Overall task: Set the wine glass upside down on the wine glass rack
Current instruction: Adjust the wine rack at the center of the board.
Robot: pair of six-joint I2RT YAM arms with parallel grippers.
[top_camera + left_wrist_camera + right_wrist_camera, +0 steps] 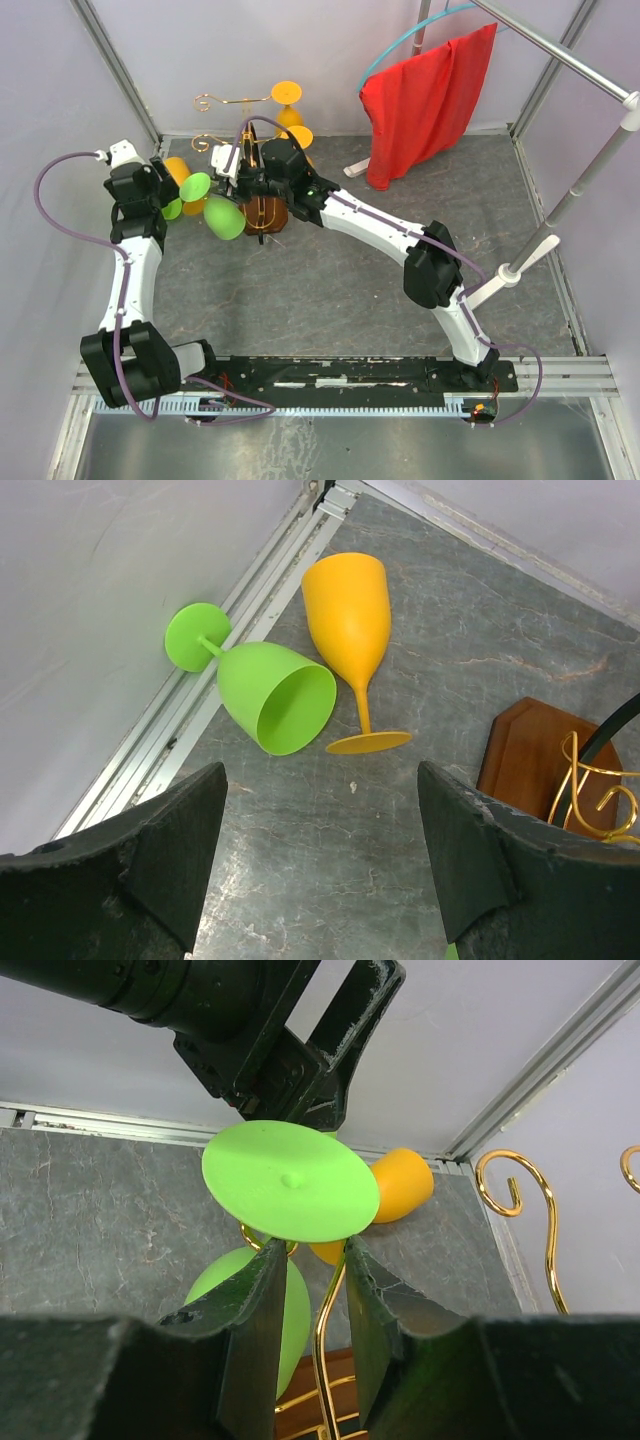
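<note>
Wine glass [225, 217] in opaque bright green, shown with its flat round foot uppermost and its bowl hanging below, tilted. We found it held clear of the worktop [350, 290], at the left front of the wine glass rack [265, 212]. The rack's thin copper-coloured wires with curled ends rose from a dark brown wooden base. The right end effector [312, 1260] was closed partway, its two fingers gripping the glass just under the foot and hiding the stem. One rack wire ran up between the fingers. The left end effector [320, 810] stood wide open and empty above a second green glass [275, 695] and an orange glass [348, 615], both lying on their sides by the wall. We saw further orange glasses [287, 93] foot-up on the rack's far side.
</note>
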